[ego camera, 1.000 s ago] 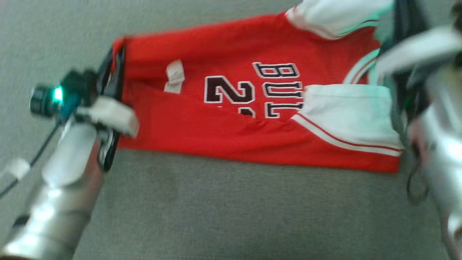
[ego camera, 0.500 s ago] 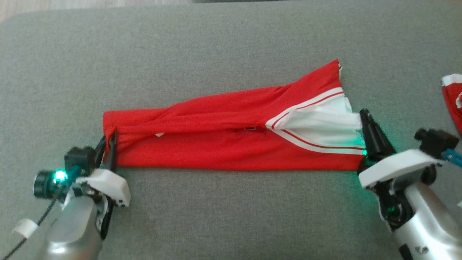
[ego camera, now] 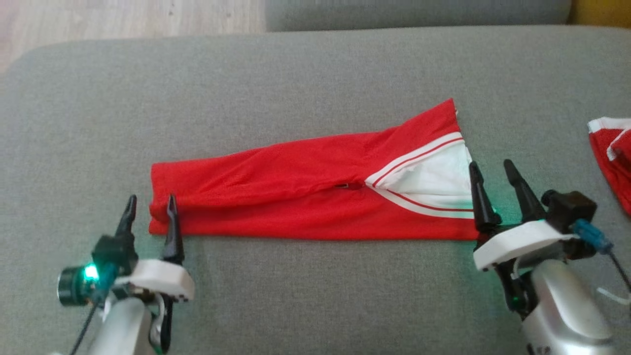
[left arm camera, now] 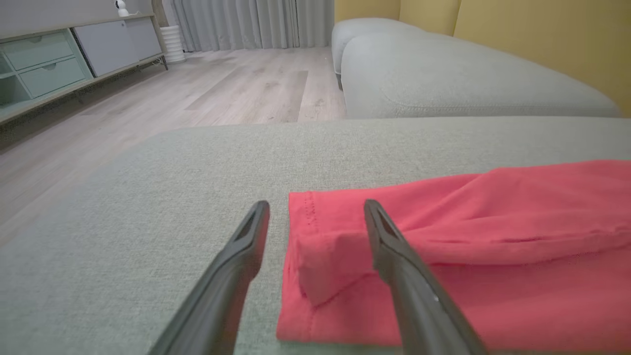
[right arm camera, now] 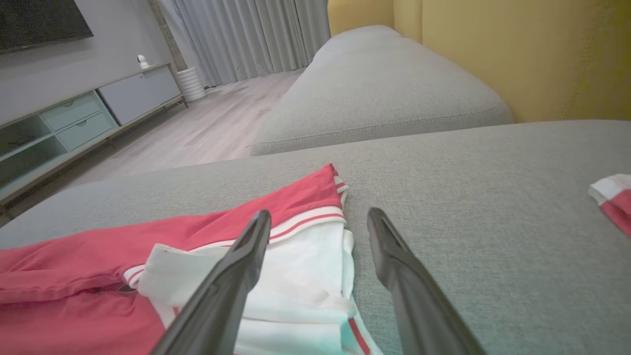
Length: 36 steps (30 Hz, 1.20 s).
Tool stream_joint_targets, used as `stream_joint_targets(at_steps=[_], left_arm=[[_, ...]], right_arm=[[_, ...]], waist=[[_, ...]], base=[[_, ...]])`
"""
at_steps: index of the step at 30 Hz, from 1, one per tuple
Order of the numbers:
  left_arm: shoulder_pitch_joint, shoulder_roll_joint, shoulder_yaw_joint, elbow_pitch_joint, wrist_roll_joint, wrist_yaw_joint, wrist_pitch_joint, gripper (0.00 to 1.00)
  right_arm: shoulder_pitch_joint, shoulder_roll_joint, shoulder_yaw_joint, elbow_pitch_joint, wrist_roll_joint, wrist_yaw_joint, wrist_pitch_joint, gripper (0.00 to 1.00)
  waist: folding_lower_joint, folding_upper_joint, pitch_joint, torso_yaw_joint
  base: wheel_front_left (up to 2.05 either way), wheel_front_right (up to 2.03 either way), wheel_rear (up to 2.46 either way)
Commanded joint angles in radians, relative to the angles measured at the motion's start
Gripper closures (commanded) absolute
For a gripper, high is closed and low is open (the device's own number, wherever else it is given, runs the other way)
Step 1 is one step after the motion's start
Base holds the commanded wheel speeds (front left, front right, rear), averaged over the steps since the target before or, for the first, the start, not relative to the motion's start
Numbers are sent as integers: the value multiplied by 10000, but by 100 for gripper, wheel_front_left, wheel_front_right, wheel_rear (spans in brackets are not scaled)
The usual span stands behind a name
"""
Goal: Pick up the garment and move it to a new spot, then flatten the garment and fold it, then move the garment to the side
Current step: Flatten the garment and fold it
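On the grey sofa cushion, left gripper: jaws apart, straddling the near left corner of the red garment, clamping nothing. Right gripper: jaws apart, one finger over the white panel's edge, the other over bare cushion. Garment lies folded in a long band between them. Another red-and-white piece lies far right, well apart.

Left gripper: lower left of head view, fingers pointing up, jaws spread wide. Left housing white, green lamp lit beside it. Left forearm silver, below.
Right gripper: lower right, fingers leaning slightly left, jaws spread wide. Right housing white. Right forearm silver, toward bottom corner.
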Motion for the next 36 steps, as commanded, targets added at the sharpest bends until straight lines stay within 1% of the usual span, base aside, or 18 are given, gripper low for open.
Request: stream_joint_targets(at_steps=[1,6,13,18,22,27,31,33,36], left_arm=[[54,84,541,-543,177,-27,-81,0],[1182,-439,1077,-1412,619,-234,-81,0],[2297,-940,1617,-2117,910,-550,-82,0],[2559,-1158,1730,-2394,1145,-745,-82,0],[2365,-1232,1692,-2367,1204,-911,-82,0],[1966,-1263,1392,-2218,1090,-1017,-82,0],[1692,-1267,914,-2004,683,-934,-82,0],[1594,-1268,761,-1878,525,-854,-82,0],[1541,-1268,658,-1742,435,-797,-82,0]], right_arm=[[-166,198,-7,-160,-353,67,-134,0],[371,733,-490,70,-916,67,-141,0],[825,972,-678,472,-1119,67,-143,0],[769,1043,-811,680,-1238,67,-144,0],[229,1029,-920,944,-1333,67,-144,0],[-936,918,-1112,2049,-1653,67,78,0],[-1630,930,-1413,3280,-1876,67,488,0],[-1748,991,-1499,3851,-1670,67,690,0],[-1722,1093,-1166,4427,-1134,67,934,0]], waist=[[0,-1,-218,74],[0,-1,-709,171],[0,-1,-1017,196],[0,-1,-892,233],[0,-1,-555,321],[0,-1,10,537],[0,-1,373,794],[0,-1,492,910],[0,-1,568,999]], base=[[0,0,0],[0,0,0],[0,0,0],[0,0,0],[0,0,0],[0,0,0],[0,0,0],[0,0,0],[0,0,0]])
